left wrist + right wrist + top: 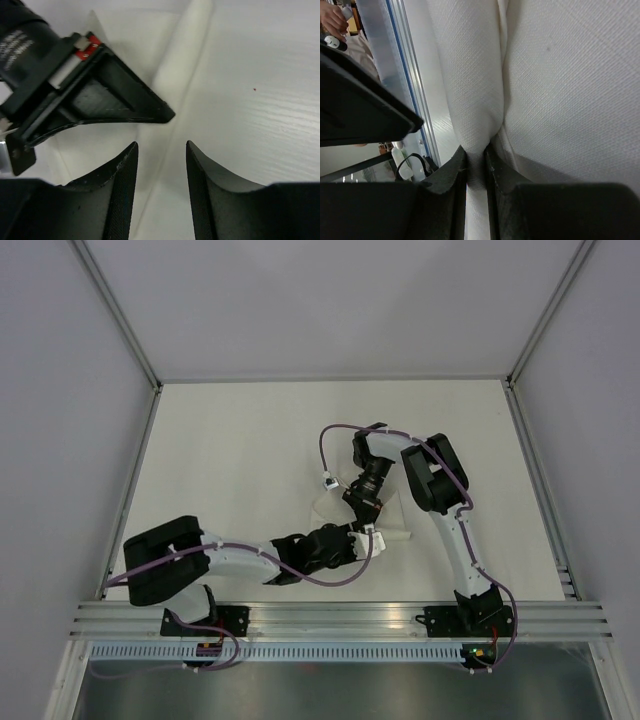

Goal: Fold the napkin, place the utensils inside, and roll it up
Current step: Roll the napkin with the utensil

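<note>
The white napkin (396, 533) lies mid-table, mostly hidden under both grippers. In the right wrist view it is a textured roll or thick fold (475, 75), and my right gripper (476, 151) is shut on it. From above, the right gripper (365, 508) points down at the cloth. My left gripper (356, 540) is next to it. Its jaws (161, 145) are open and empty, astride the napkin's long fold (186, 75) just above it. A finger of the right gripper (125, 100) shows just ahead of it. The utensils are hidden.
An aluminium rail (340, 615) runs along the table's near edge and also shows in the right wrist view (407, 75). Grey walls close in the left, back and right sides. The left gripper's finger (360, 110) sits close to the right gripper.
</note>
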`<state>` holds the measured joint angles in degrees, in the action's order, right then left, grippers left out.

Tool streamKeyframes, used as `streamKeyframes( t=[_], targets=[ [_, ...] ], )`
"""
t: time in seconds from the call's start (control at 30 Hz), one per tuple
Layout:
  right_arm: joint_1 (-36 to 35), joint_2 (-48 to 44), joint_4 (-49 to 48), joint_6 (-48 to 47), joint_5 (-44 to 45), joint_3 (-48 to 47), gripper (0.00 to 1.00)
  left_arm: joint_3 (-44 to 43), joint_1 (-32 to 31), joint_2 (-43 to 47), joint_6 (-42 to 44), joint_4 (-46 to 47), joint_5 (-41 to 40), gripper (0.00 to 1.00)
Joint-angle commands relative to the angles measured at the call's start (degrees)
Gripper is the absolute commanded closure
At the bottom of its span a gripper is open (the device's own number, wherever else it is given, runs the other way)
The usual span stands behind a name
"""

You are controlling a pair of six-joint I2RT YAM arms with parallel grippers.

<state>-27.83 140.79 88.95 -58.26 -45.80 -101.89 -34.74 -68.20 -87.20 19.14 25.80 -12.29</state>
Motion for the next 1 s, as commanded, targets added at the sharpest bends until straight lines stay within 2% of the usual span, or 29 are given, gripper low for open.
streamKeyframes(
  t=[0.0,0.23,0.3,0.53,0.57,0.6,0.67,0.7,0.77,0.8,0.83,0.87,0.93,0.97],
  targets=[
    [0.3,4.6,-9.8,-2.4,10.5,-1.0,0.88,-3.5,-2.0,-3.8,5.9,0.3,-3.1,0.52],
    [0.6,5.5,-9.5,-2.0,11.0,-1.7,0.88,-4.8,-1.7,-10.5,8.5,4.2,-6.1,0.46],
    [0.6,5.4,-9.3,-2.1,11.0,-1.7,0.88,-5.3,-1.3,-12.0,8.4,4.3,-6.3,0.39],
    [0.8,5.5,-9.3,-1.9,11.0,-1.7,0.89,-6.2,0.4,-14.9,6.7,1.7,-3.8,0.43],
    [0.8,5.5,-9.3,-2.0,10.8,-1.7,0.88,-6.5,0.8,-15.1,6.3,0.8,-3.2,0.45],
    [0.8,5.5,-9.2,-2.1,10.6,-1.7,0.89,-7.3,1.1,-15.5,5.8,-0.3,-2.0,0.56],
    [0.8,5.4,-9.5,-2.0,10.6,-1.6,0.89,-9.1,1.8,-16.8,4.3,-4.0,-0.2,0.67],
    [0.8,5.3,-9.6,-1.9,10.1,-1.6,0.89,-9.6,1.9,-17.2,3.3,-4.9,0.4,0.78],
    [0.8,5.0,-9.7,-2.0,9.7,-1.5,0.87,-10.8,2.4,-18.7,2.6,-7.1,1.9,0.87],
    [0.9,4.7,-9.8,-1.9,9.1,-1.2,0.86,-11.0,2.4,-19.1,2.5,-7.2,2.3,0.95],
    [1.0,4.2,-10.0,-1.9,8.6,-0.9,0.84,-11.2,2.5,-19.5,1.9,-7.4,3.0,0.98],
    [1.1,3.6,-10.6,-1.9,8.2,-0.6,0.77,-11.5,2.9,-19.8,1.6,-7.9,4.6,0.98],
    [1.5,0.7,-11.9,-1.6,6.6,1.2,0.71,-11.2,3.5,-19.9,0.6,-7.9,6.4,0.98],
    [1.7,-2.2,-13.3,-1.6,5.8,1.9,0.65,-10.9,4.3,-19.8,0.3,-7.7,8.0,0.98]
  ],
)
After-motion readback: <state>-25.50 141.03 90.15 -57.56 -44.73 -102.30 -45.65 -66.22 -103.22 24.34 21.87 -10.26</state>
